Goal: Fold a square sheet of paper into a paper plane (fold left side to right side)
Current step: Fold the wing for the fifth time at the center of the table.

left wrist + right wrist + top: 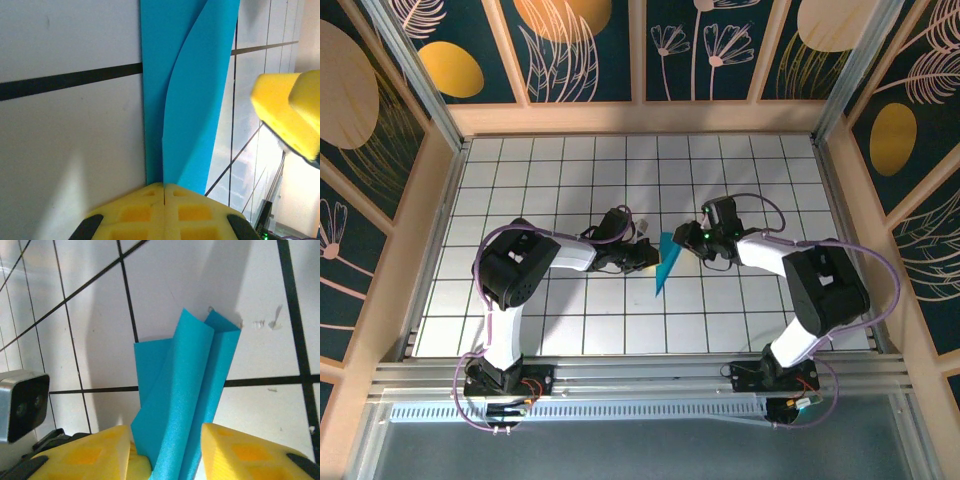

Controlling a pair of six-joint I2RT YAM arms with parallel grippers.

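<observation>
The paper plane [666, 262] runs far-to-near, its tip apparently pointing nearward.

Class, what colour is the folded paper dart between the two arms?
Plain bright cyan-blue; the folded paper dart shows best in the right wrist view.

1. The paper plane [665, 262] lies on the table [570, 320] near its middle, with its point toward the near edge.
2. The left gripper [648, 256] sits just left of the plane, its tips touching the plane's left edge.
3. The right gripper [688, 238] sits at the plane's far right end, with one finger on either side of a raised fold.
4. The plane lies between the two grippers.
</observation>
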